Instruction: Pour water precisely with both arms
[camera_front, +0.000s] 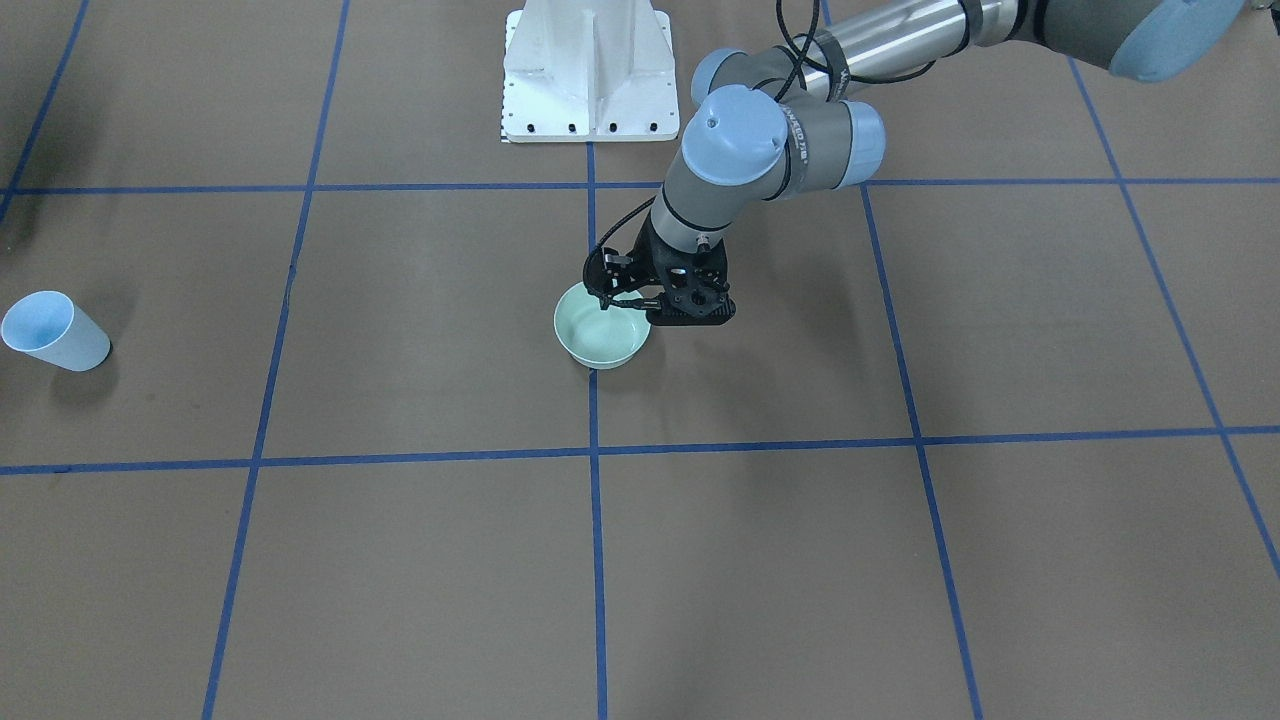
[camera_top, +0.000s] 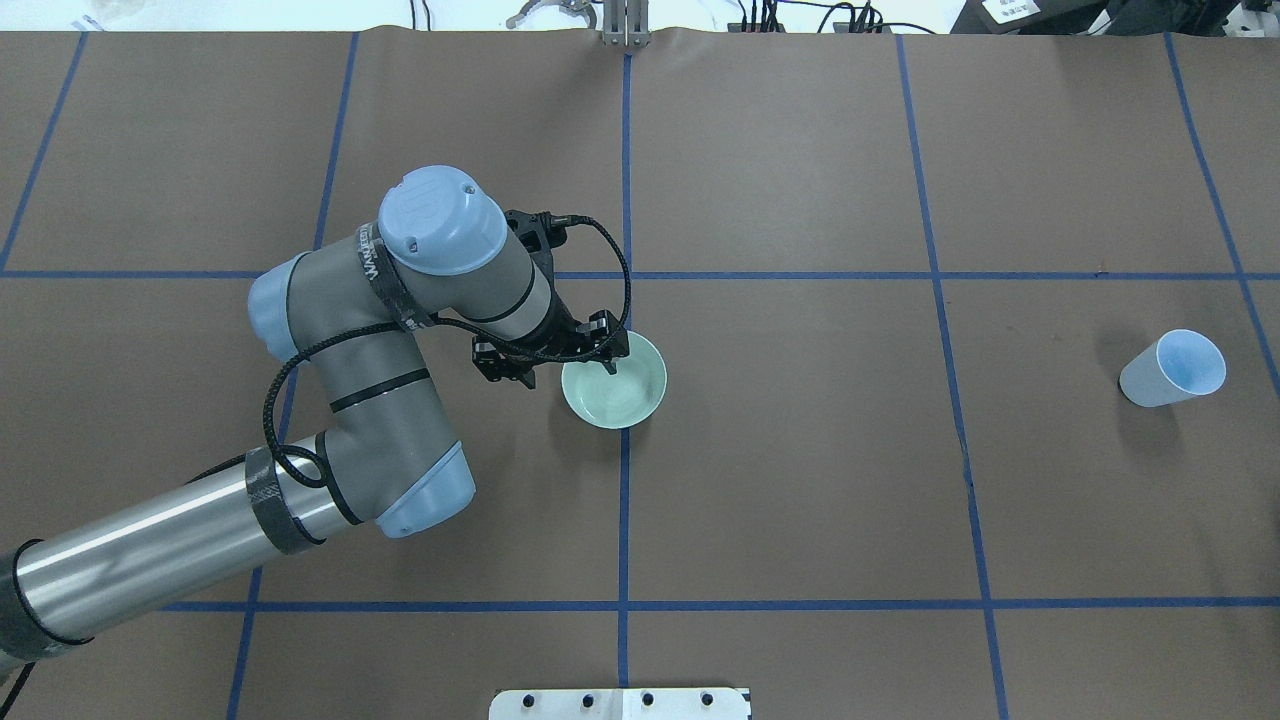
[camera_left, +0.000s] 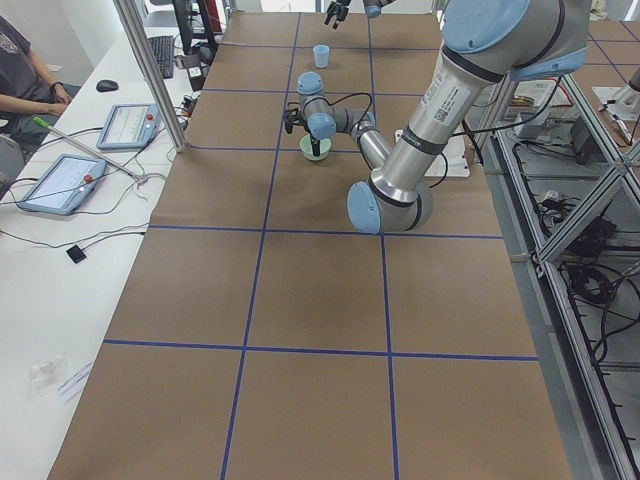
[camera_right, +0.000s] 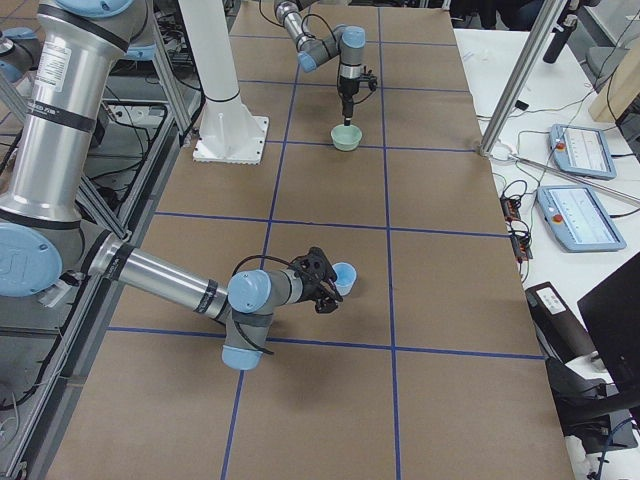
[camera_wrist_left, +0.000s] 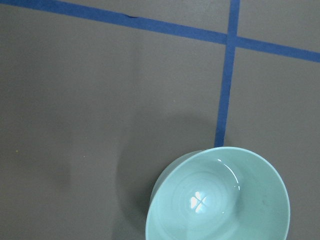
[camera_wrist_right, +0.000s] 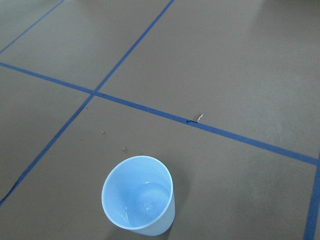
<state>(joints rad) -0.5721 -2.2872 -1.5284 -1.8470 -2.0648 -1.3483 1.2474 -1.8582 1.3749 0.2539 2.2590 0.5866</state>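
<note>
The left arm (camera_top: 400, 330) reaches to the middle of the counter (camera_top: 800, 480), its left pincer (camera_top: 607, 358) pointing down at the near rim of a pale green bowl (camera_top: 625, 400), which sits on a blue tape line (camera_top: 623, 500). The pincer does not grip that rim. No water can be seen in the bowl, only a whitish glint. A light blue cup (camera_top: 1170, 370) stands upright near the counter's right end. The right arm (camera_right: 170, 280) holds the right pincer (camera_right: 322, 280) near the cup; it is spread wide open.
</note>
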